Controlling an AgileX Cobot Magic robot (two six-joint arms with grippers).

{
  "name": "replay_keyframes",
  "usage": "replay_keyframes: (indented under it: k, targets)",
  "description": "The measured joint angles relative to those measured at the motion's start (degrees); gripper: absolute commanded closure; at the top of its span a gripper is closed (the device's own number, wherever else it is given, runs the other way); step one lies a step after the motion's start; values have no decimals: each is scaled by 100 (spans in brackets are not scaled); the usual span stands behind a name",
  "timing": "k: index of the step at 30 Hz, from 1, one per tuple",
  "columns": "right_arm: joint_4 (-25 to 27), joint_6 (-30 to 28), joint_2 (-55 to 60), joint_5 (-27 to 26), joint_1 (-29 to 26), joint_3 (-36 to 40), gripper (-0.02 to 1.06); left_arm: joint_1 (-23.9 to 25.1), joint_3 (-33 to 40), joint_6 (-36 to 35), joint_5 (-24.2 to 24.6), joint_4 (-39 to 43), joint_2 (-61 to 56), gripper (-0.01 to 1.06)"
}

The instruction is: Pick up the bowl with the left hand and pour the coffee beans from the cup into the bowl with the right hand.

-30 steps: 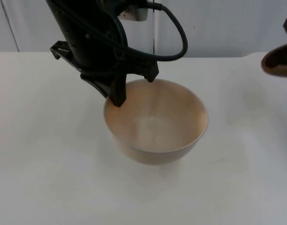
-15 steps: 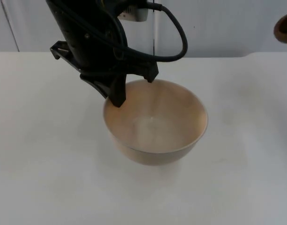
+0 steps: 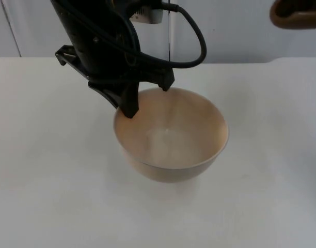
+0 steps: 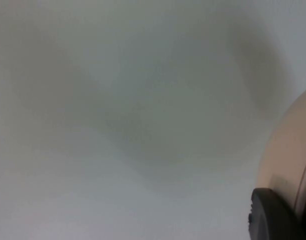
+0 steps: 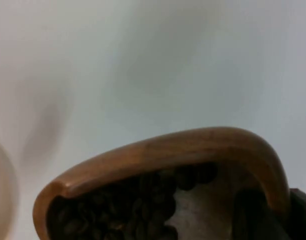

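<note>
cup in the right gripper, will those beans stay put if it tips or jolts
Probably not. The cup is wooden, open-topped and holds loose coffee beans close under its rim, so a small tilt likely sends them rolling out. It looks rigid, so the right gripper should not deform it. The bowl, held by the left gripper, waits beside.

Left pincer [image 3: 147, 98] clamped, arm angled downward.

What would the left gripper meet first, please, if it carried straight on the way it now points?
Probably the white table: the left gripper, clamped on the bowl rim, points downward past the bowl's outer wall, though depth is unclear.
</note>
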Motion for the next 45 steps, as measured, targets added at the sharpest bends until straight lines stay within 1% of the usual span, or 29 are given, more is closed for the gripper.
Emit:
replay_keyframes:
  k: [4, 5, 10, 28, 32, 35, 39, 45]
  targets:
    - [-241, 44, 0, 0, 462, -9, 104, 0, 0, 0, 0, 0, 0, 105]
    - [-241, 44, 0, 0, 462, -9, 104, 0, 0, 0, 0, 0, 0, 105]
    - [-371, 116, 0, 12, 867, -14, 104, 0, 0, 12, 0, 0, 0, 105]
    - [-422, 357, 207, 12, 981, -23, 104, 0, 0, 12, 14, 0, 0, 105]
    - [-619, 447, 212, 12, 1213, -23, 104, 0, 0, 12, 14, 0, 0, 105]
    - [-655, 491, 236, 12, 1354, -23, 104, 0, 0, 12, 14, 0, 12, 105]
    - [-665, 515, 279, 12, 1446, -23, 104, 0, 0, 12, -40, 0, 95, 105]
    - [-689, 515, 308, 12, 1446, -23, 104, 0, 0, 25, -290, 0, 178, 105]
